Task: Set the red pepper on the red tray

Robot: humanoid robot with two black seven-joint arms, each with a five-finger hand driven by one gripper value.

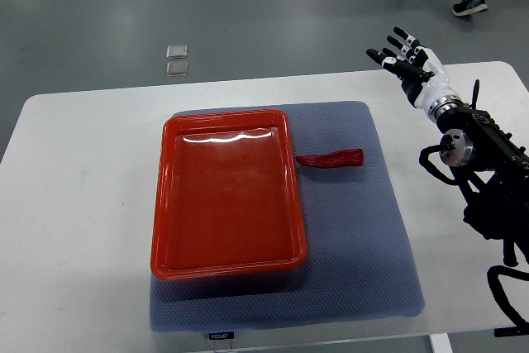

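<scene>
Red pepper point(331, 159) lies on grey mat point(364, 229), just beside red tray point(227, 196). Right robot hand point(405, 59) raised, fingers spread, holding nothing.

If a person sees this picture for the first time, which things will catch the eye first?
First the big red tray, lying empty on a grey mat in the middle of the white table. Next the red pepper, on the mat just beside the tray's right rim. Then the right robot hand, fingers spread, raised over the table's far right corner.
</scene>
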